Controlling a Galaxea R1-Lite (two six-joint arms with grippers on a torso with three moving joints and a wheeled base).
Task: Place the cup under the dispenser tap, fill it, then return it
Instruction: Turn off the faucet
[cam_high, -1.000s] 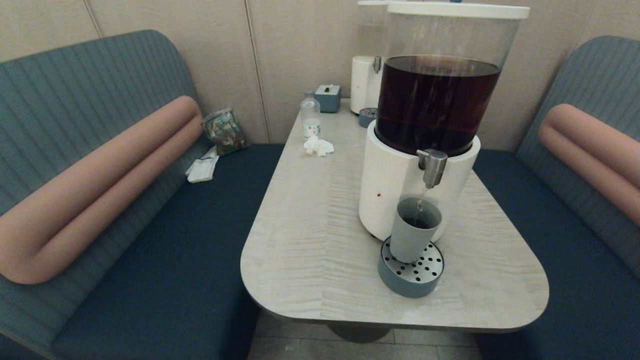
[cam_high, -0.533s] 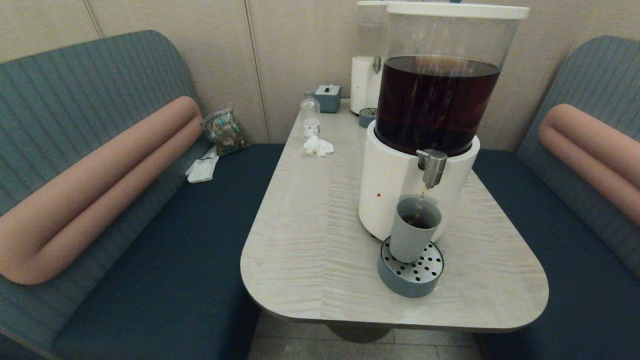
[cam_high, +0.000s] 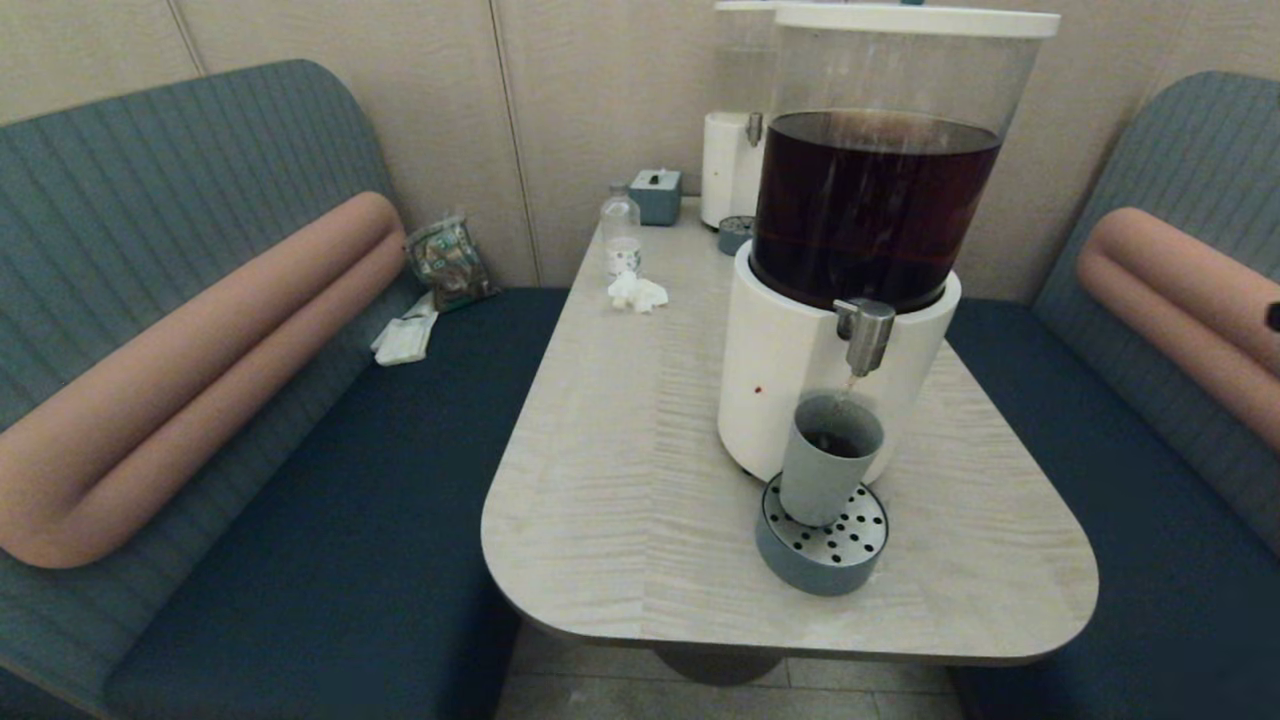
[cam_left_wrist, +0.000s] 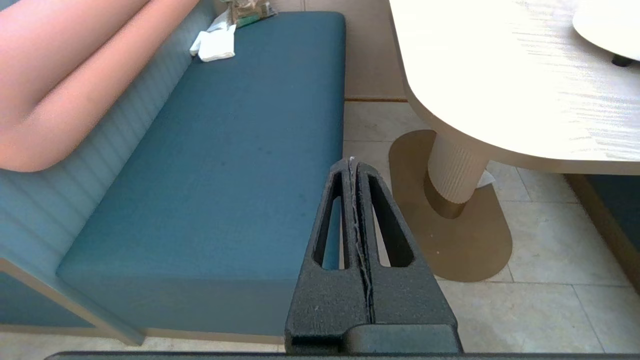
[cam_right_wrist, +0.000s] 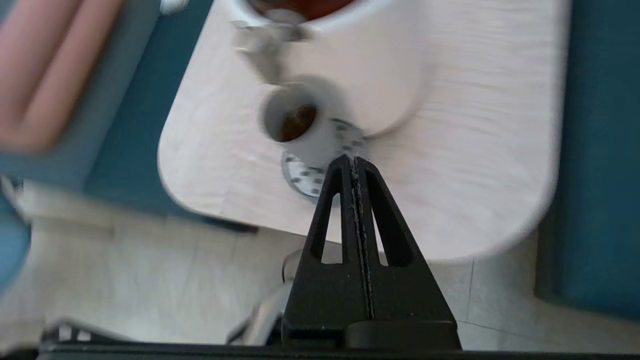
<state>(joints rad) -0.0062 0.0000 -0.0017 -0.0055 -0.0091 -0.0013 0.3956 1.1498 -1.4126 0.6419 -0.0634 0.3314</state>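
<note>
The small grey-blue tapered cup (cam_high: 829, 459) stands upright on the round perforated drip tray (cam_high: 822, 545) under the brushed-steel dispenser tap (cam_high: 864, 334) — we judge our right claw (cam_right_wrist: 353, 161), fingers pressed together, nearer than the left claw (cam_left_wrist: 352, 162), likewise closed, down beside the tabletop (cam_high: 620, 480).

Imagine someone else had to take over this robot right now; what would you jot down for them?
Left gripper: shut, empty, parked low beside the bench seat.
Right gripper: shut, empty, off the table, pointing toward the cup.
Cup: upright on the drip tray, under the dispenser tap, with dark liquid inside.
Done: cup placed, filling begun.
Left: finish filling, then grip the cup and return it.
</note>
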